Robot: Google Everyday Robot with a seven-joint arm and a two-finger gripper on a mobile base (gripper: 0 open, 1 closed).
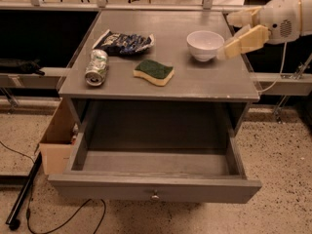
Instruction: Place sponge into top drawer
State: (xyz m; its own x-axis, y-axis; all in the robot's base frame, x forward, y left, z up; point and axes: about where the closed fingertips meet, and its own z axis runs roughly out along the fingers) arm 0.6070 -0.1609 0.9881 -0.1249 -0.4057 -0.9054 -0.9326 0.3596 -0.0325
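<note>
The sponge (154, 72), pale yellow with a dark green top, lies flat near the front middle of the grey table top (204, 82). The top drawer (122, 187) is pulled out below it, with nothing visible inside and its round knob (155, 196) at the front centre. My gripper (227, 35) hovers over the right side of the table, just right of the white bowl (205, 45), and points left. It is open and holds nothing. The sponge is well to its left, and the two are apart.
A crushed silver can (96, 67) lies on its side at the left of the table. A dark blue snack bag (124, 42) lies behind it. A brown cardboard box (56, 140) stands on the floor left of the drawer. Cables (29, 179) run across the floor.
</note>
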